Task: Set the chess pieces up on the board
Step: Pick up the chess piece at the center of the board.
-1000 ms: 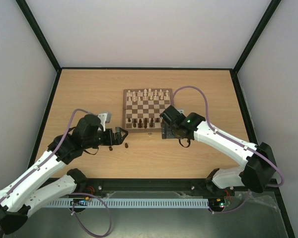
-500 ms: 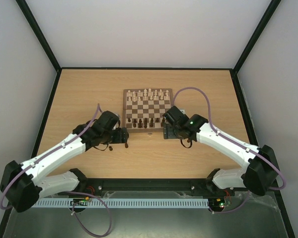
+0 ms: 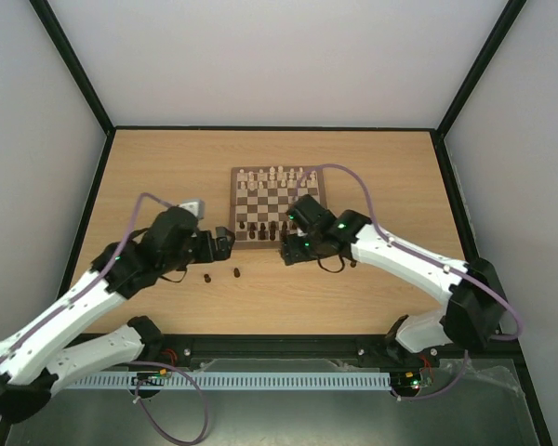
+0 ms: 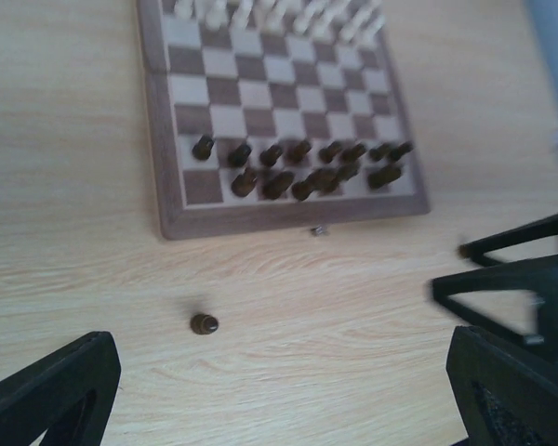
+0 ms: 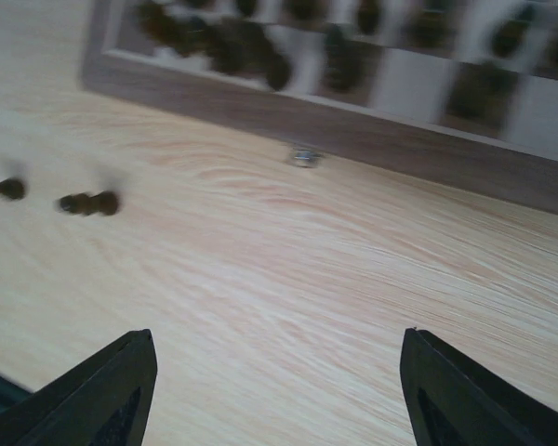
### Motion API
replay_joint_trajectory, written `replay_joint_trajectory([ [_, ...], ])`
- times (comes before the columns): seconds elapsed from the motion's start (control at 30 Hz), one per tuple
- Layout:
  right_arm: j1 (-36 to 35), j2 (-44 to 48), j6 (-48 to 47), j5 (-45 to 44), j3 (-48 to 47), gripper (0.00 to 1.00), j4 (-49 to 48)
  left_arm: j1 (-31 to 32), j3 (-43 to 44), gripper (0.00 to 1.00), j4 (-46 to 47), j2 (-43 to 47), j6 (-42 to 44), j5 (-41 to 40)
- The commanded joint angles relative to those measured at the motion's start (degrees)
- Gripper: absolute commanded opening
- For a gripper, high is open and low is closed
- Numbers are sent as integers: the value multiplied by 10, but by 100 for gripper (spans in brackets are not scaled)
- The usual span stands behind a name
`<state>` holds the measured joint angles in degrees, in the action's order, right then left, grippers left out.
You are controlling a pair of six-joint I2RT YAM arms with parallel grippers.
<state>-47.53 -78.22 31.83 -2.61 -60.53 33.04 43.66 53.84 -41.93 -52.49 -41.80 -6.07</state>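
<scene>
The board (image 3: 234, 200) lies mid-table, cream chess pieces (image 3: 274, 175) along its far rows and dark chess pieces (image 3: 260, 226) crowded on its near rows. Two dark pieces (image 3: 235, 272) (image 3: 206, 276) rest on the tabletop in front of the board's left corner. My left gripper (image 3: 225, 245) hovers just above them, open and empty; its wrist view shows one loose dark piece (image 4: 204, 323) ahead of the left finger (image 4: 51, 390). My right gripper (image 3: 288, 251) is open and empty at the board's front edge; both loose pieces (image 5: 90, 203) (image 5: 5, 189) lie to its left.
A small metal latch (image 5: 304, 156) sits on the board's front border (image 5: 400, 149). The right gripper's black frame (image 4: 511, 279) shows at the right of the left wrist view, close to my left gripper. Black rails edge the table.
The right gripper has slid left along the board's front edge toward the loose pieces. The left arm swung in and back, its gripper staying near the two loose pieces.
</scene>
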Motion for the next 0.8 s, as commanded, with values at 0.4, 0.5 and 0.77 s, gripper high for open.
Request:
replay_joint_trajectory([
  [0.4, -147, -320, -27, -4, -261, 50, 46, 0, 24, 99, -41, 238, -14, -30],
  [0.5, -158, -361, -27, -5, -297, 49, 55, 0, 20, 99, -35, 255, -9, -23],
  [0.77, -163, -420, -24, -20, -348, 35, 78, 0, 34, 99, -54, 263, 7, -25],
])
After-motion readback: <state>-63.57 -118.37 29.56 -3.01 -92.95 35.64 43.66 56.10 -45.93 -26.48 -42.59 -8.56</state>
